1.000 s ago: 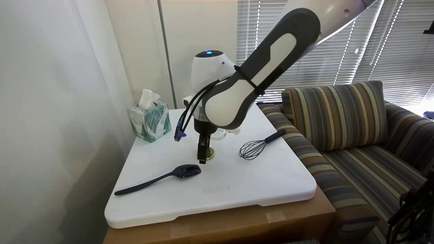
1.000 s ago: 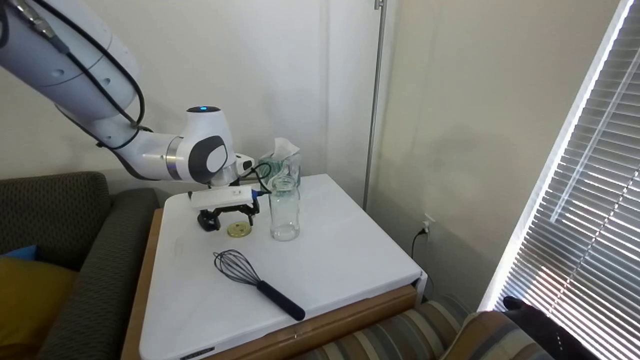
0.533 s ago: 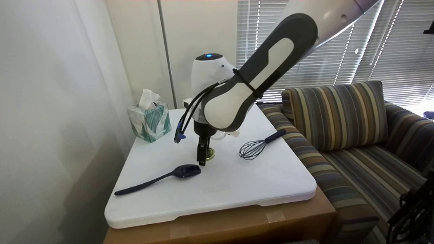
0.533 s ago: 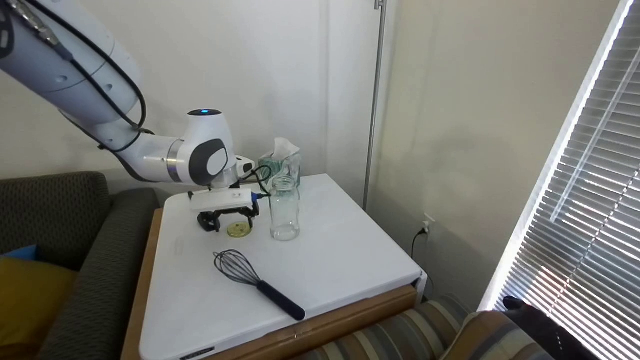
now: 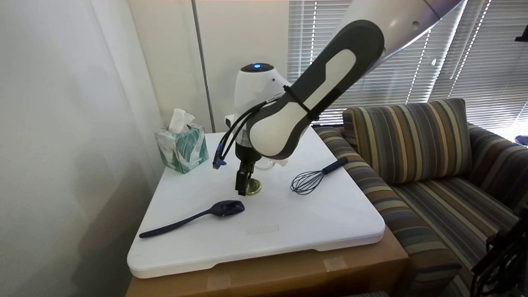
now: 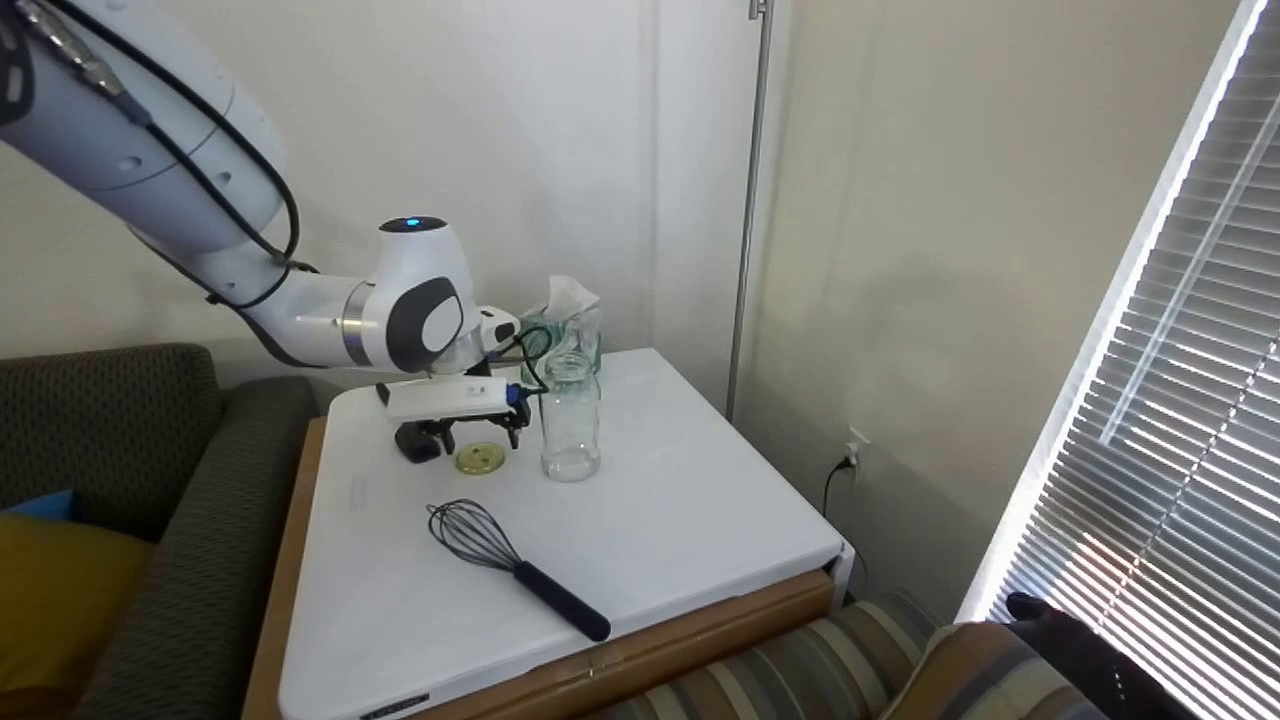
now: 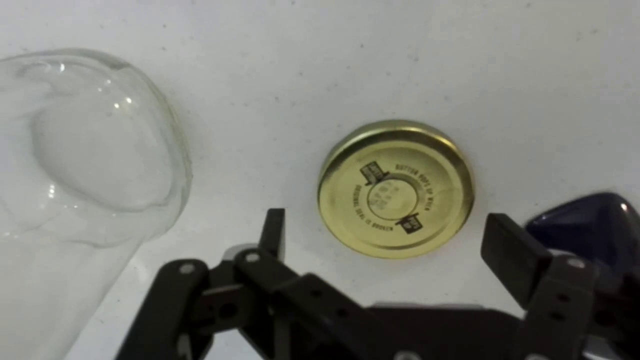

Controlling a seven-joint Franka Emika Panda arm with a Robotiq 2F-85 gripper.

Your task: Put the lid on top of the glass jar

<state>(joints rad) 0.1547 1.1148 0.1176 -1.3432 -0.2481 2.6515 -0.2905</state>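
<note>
The lid [image 7: 395, 200] is a flat gold disc with dark print, lying on the white table. It shows in both exterior views [image 5: 254, 187] [image 6: 480, 459]. My gripper [image 7: 385, 218] is open and empty, slightly above the table, with a finger on either side of the lid's near edge. It touches nothing that I can see. It also shows in an exterior view [image 6: 481, 446]. The clear glass jar [image 6: 570, 430] stands upright and uncapped beside the gripper. It is at the left in the wrist view [image 7: 100, 150]. The arm mostly hides it in an exterior view [image 5: 265, 164].
A black whisk [image 6: 480, 535] and a dark blue spoon [image 5: 225, 208] lie on the white table [image 5: 313, 222], the spoon close to one finger. A teal tissue box [image 5: 183, 148] stands at the table's edge by the wall. A striped armchair [image 5: 406, 144] adjoins the table.
My gripper has shifted a little toward the jar and tilted slightly, and more of the lid shows in an exterior view. The fingers stay open. The lid and jar have not visibly moved.
</note>
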